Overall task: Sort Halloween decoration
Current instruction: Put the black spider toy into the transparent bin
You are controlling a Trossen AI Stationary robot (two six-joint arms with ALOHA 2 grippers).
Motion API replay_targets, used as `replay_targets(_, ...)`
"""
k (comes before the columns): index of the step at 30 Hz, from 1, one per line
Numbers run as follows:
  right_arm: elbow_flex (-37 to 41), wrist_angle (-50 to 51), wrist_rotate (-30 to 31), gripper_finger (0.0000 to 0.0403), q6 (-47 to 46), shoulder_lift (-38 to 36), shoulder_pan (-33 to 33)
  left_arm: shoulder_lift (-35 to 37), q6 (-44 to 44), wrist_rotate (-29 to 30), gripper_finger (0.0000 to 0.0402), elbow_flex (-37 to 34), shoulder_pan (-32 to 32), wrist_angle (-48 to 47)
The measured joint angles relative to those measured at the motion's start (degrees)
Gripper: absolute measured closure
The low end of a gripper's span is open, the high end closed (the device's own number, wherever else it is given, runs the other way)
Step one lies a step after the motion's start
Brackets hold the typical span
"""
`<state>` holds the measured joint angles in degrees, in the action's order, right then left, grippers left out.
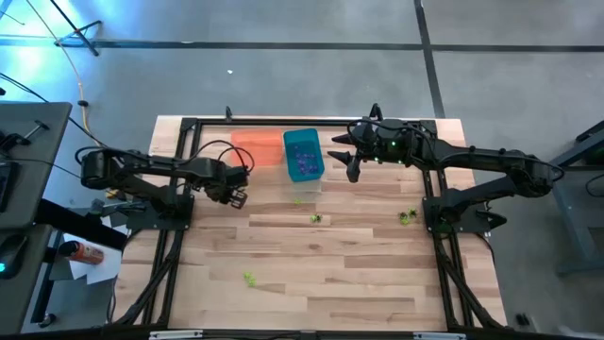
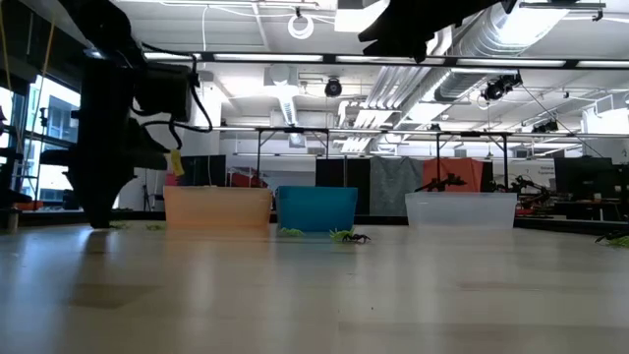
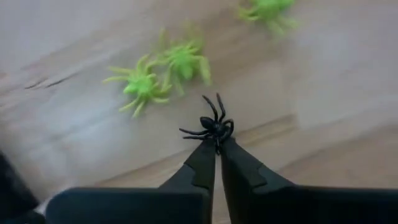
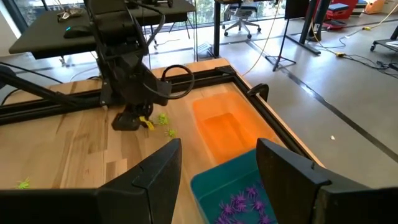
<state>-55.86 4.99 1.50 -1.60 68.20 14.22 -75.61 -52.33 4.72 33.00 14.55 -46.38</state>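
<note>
Tool on your left arm (image 1: pixel 238 196) sits down at the worktop (image 1: pixel 311 274) just beside the orange bin (image 1: pixel 257 148) in the high view, while your right tool (image 1: pixel 351 161) hangs above the worktop next to the teal bin (image 1: pixel 304 156), on the side away from the orange bin. Yellow-green spiders (image 1: pixel 315 219) lie scattered on the wood, some of them close to the orange bin.

From the low view, you see the orange bin (image 2: pixel 217 206), teal bin (image 2: pixel 316 208) and clear bin (image 2: pixel 461 208) in a row, with a few trinkets on the wood in front of the teal one.

Your left wrist view shows the left tool (image 3: pixel 217 149) pinched closed on a black spider (image 3: pixel 212 126), with two yellow-green spiders (image 3: pixel 163 71) close by on the wood.

Your right wrist view shows the right tool's fingers (image 4: pixel 163 167) standing apart and holding nothing, above the teal bin (image 4: pixel 214 183), which contains purple spiders (image 4: pixel 244 204); the orange bin (image 4: pixel 224 127) lies beyond it, and your left tool (image 4: pixel 129 119) beside that.
</note>
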Motion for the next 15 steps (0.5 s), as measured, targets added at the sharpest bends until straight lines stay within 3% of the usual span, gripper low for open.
replay_targets(6,0.0,0.0,0.0,0.0199,-0.1,0.0,0.0,8.7,4.8,-0.2,0.0399,0.7,-0.4,1.7)
replay_targets(11,0.0,-0.9,-0.6,0.0199,-4.1,0.0,0.0,19.7,16.9,-0.3,0.04,0.8,-1.6,13.8)
replay_targets(15,0.0,-4.3,-1.2,0.0199,-11.5,0.0,0.0,23.2,26.0,-1.7,0.0401,2.1,-1.6,23.3)
